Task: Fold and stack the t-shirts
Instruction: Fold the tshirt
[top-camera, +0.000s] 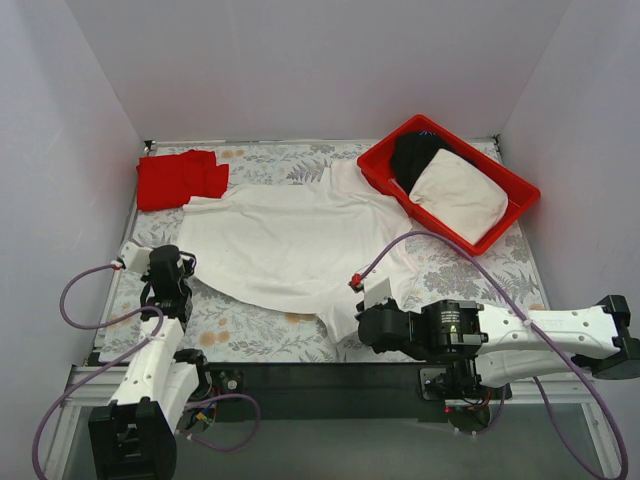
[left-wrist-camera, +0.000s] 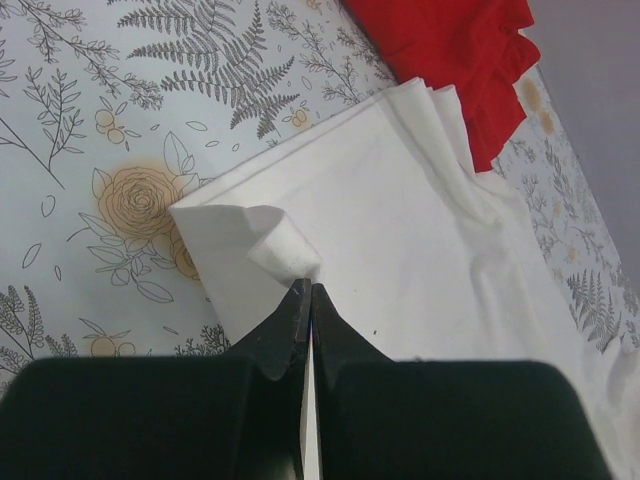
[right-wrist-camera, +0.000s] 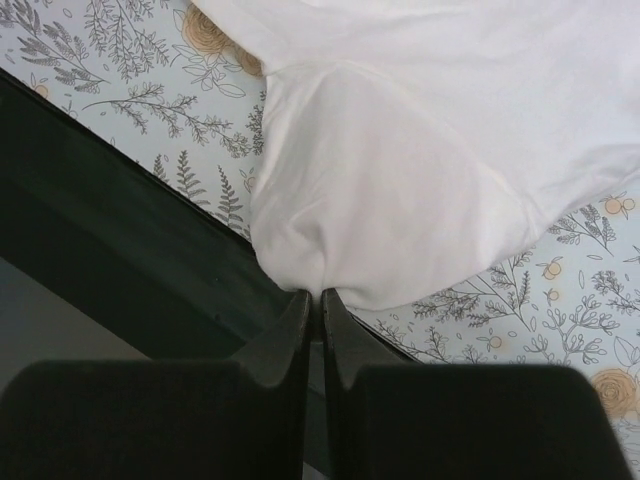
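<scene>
A white t-shirt (top-camera: 290, 240) lies spread flat across the middle of the floral table. A folded red t-shirt (top-camera: 180, 178) lies at the far left, touching the white shirt's far left corner; it also shows in the left wrist view (left-wrist-camera: 450, 50). My left gripper (left-wrist-camera: 306, 288) is shut on a curled-up corner of the white t-shirt (left-wrist-camera: 400, 220) at its left edge. My right gripper (right-wrist-camera: 316, 296) is shut on the near edge of the white t-shirt (right-wrist-camera: 400, 170), close to the table's dark front edge.
A red plastic tray (top-camera: 520, 205) stands at the far right, holding a folded off-white garment (top-camera: 458, 194) and a black garment (top-camera: 412, 152). The table's dark front rail (right-wrist-camera: 110, 210) runs just beside my right gripper. White walls enclose the table.
</scene>
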